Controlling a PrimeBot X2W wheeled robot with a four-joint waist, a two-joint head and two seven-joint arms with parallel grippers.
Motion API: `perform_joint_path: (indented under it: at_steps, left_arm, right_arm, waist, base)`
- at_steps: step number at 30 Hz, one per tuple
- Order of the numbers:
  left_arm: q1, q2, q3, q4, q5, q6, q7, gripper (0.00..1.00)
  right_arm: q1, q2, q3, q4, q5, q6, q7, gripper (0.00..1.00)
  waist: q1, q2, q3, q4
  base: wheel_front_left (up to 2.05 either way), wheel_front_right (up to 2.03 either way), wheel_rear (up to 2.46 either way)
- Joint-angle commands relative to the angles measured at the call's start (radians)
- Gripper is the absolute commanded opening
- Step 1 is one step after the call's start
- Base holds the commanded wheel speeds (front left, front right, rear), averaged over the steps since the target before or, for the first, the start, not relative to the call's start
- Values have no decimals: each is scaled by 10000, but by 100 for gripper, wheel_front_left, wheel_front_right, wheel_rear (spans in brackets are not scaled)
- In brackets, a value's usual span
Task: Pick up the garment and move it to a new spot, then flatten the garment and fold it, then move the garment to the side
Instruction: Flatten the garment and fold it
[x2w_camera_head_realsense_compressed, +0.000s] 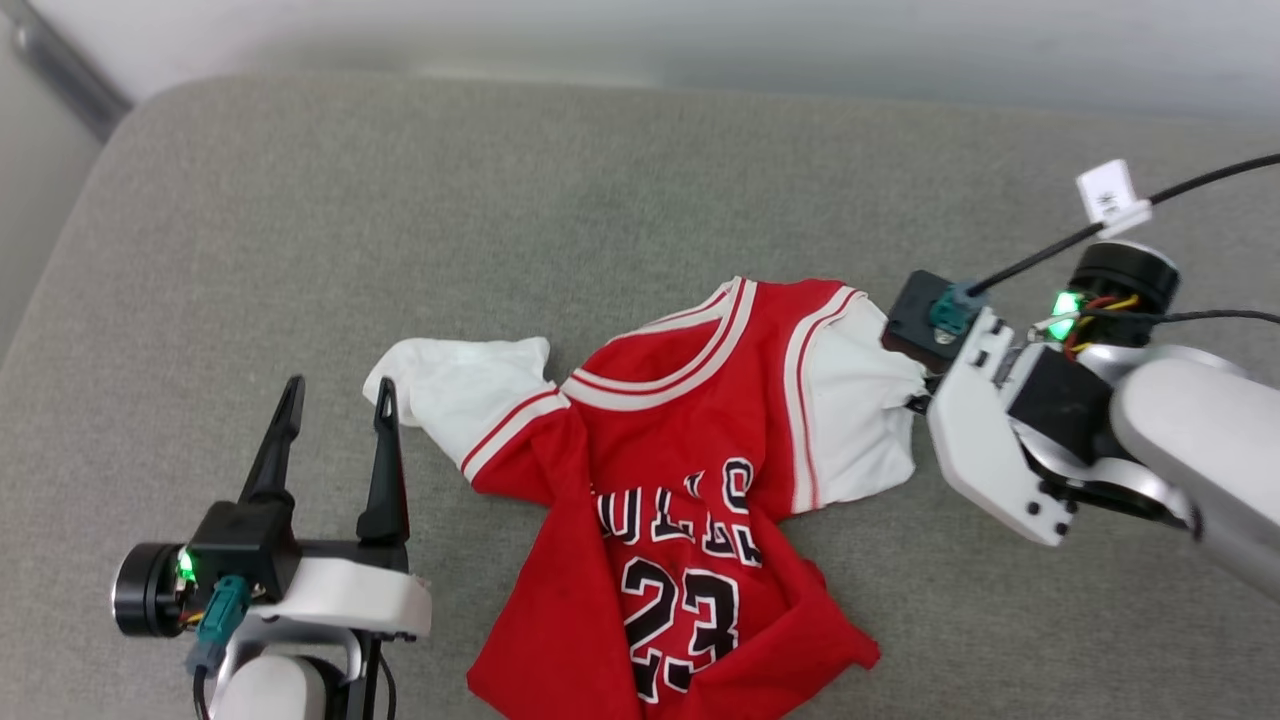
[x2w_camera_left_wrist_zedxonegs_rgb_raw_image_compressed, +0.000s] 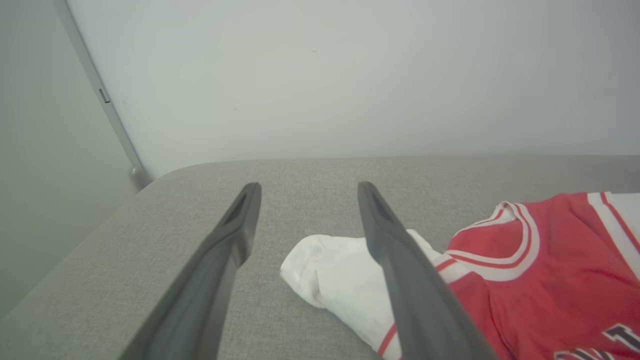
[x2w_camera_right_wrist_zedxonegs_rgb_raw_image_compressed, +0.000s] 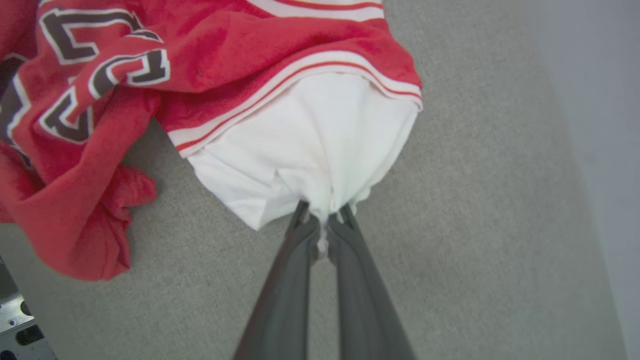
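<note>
Clenched at the right gripper on the bunched edge of a white sleeve, cloth gathered into pleats at the tips and squeezed between the two dark fingers. Beyond that sleeve, striped trim and then the red body of the garment, front up on a grey cushion, black lettering and "23" showing, lower half rumpled and folded over on itself toward the cushion's near side. On the garment's opposite side, the other sleeve, crumpled, lying on the cushion. Just beside it, the left gripper, released, fingers spread wide with nothing between them, over bare cushion. Behind the cushion, a pale wall.
</note>
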Motion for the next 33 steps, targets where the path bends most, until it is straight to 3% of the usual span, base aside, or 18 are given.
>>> perform_joint_path:
  at_steps: [1, 10, 16, 20, 27, 28, 29, 30, 33]
  left_arm:
    - [273, -25, 107, 33, 70, -41, -24, 100]
    - [1058, -157, 365, 86, 219, -187, -24, 100]
    - [1237, -226, 394, 139, 314, -279, -24, 100]
    - [1162, -260, 405, 160, 361, -363, -25, 100]
    - [988, -273, 466, 327, 416, -498, -25, 100]
    - [976, -245, 499, 373, 432, -509, -25, 100]
    - [968, -212, 525, 401, 458, -498, -25, 100]
    - [974, -186, 548, 430, 483, -508, -25, 100]
    - [990, -137, 588, 502, 512, -565, -25, 100]
  right_arm:
    - [137, -389, 3, -321, 146, -6, -214, 0]
    - [1666, -2800, -62, -1041, 1155, -6, -954, 0]
    - [3165, -3635, -253, -305, 1735, -6, -1177, 0]
    - [4422, -3666, -384, 718, 2191, -6, -1523, 0]
    - [5648, -2677, -1030, 2371, 2595, -11, -2571, 0]
    - [5685, -2574, -1203, 2452, 2597, -11, -2808, 21]
    - [5704, -2530, -1399, 2496, 2611, -9, -3049, 90]
    - [5729, -2533, -1589, 2512, 2621, -9, -3253, 100]
    - [5875, -2787, -2132, 2283, 2419, -8, -3871, 100]
  waist:
    - [0, 0, -671, -324]
    - [0, 0, -1444, -782]
    - [0, 0, -1607, -894]
    - [0, 0, -1512, -899]
    - [0, 0, -1335, -948]
    - [0, 0, -1384, -977]
    - [0, 0, -1450, -1008]
    - [0, 0, -1532, -1033]
    - [0, 0, -1838, -1101]
  base:
    - [0, 0, 0]
    - [0, 0, 0]
    - [0, 0, 0]
    - [0, 0, 0]
    - [0, 0, 0]
    - [0, 0, 0]
    - [0, 0, 0]
    - [0, 0, 0]
    - [0, 0, 0]
